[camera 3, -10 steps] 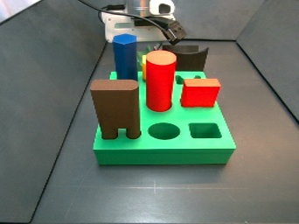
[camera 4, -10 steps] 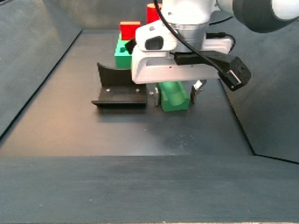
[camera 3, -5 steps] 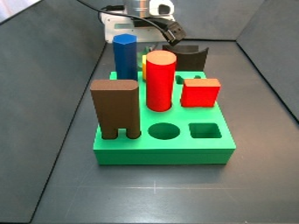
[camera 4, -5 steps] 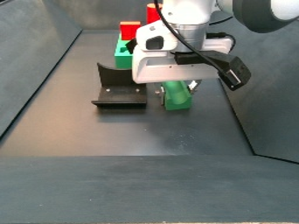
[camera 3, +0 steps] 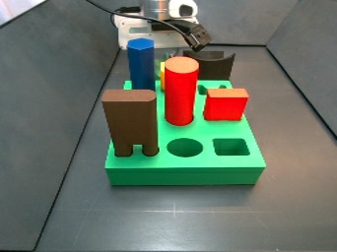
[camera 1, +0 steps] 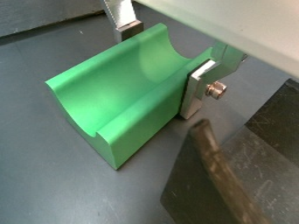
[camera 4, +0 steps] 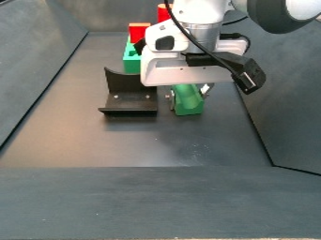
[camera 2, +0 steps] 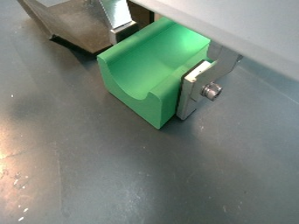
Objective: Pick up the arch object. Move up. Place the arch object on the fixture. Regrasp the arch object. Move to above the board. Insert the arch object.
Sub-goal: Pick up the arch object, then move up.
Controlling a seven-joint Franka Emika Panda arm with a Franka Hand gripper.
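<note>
The arch object (camera 1: pixel 122 96) is a block with a half-round notch along its top, and it looks bright green in both wrist views (camera 2: pixel 146 70). My gripper (camera 1: pixel 162 57) is shut on it, one silver finger (camera 1: pixel 197 87) on each side. In a side view the gripper (camera 4: pixel 189 89) holds the arch object (camera 4: pixel 189 101) low, just right of the fixture (camera 4: pixel 126 94). The fixture also shows in both wrist views (camera 1: pixel 246 166) (camera 2: pixel 76 26). The green board (camera 3: pixel 184 172) lies in front; the blocks on it mostly hide the arch object there.
On the board stand a blue hexagonal prism (camera 3: pixel 141 64), a red cylinder (camera 3: pixel 180 91), a red cube (camera 3: pixel 226 102) and a brown two-legged block (camera 3: pixel 129 123). Dark sloping walls close in both sides of the grey floor (camera 4: pixel 150 178).
The gripper has closed on the arch object. The blocks on the board have not moved.
</note>
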